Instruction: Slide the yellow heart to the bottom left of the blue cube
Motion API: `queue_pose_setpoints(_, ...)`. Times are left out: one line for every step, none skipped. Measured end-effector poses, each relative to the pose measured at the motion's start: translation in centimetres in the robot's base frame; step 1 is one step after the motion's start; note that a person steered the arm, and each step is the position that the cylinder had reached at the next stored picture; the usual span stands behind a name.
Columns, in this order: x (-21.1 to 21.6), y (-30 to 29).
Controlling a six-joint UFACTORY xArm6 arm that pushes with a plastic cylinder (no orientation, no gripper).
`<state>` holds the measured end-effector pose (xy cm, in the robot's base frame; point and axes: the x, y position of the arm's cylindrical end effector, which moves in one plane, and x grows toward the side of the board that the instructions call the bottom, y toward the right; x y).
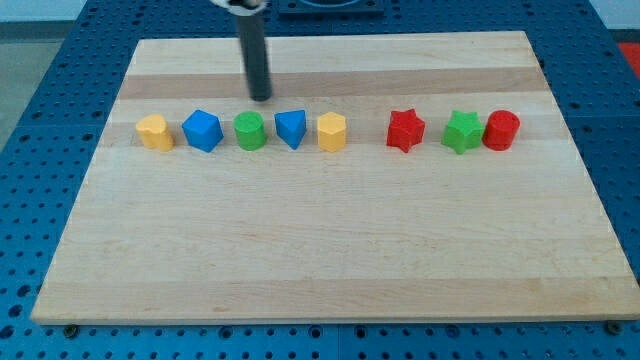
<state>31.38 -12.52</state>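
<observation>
The yellow heart (pixel 154 131) lies at the left end of a row of blocks across the wooden board (pixel 330 250). The blue cube (pixel 202 130) sits just to its right, a small gap apart. My tip (pixel 260 97) is above the row, just above and slightly right of the green cylinder (pixel 250 130). It touches no block and is well to the right of the yellow heart and the blue cube.
The row continues to the right with a blue triangle (pixel 291 128), a yellow hexagon (pixel 332 131), a red star (pixel 405 130), a green star (pixel 462 131) and a red cylinder (pixel 501 130). The board's left edge is near the heart.
</observation>
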Motion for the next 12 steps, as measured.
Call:
queue_pose_setpoints(-0.3, -5.2)
queue_pose_setpoints(-0.2, -10.1)
queue_pose_setpoints(1.4, -14.9)
queue_pose_setpoints(4.4, -17.0)
queue_pose_setpoints(7.4, -17.1)
queue_pose_setpoints(8.8, -15.9)
queue_pose_setpoints(8.1, -13.8)
queue_pose_setpoints(6.4, -11.2)
queue_pose_setpoints(6.4, -8.4)
queue_pose_setpoints(7.0, -5.9)
queue_pose_setpoints(7.8, -3.0)
queue_pose_setpoints(8.3, -2.0)
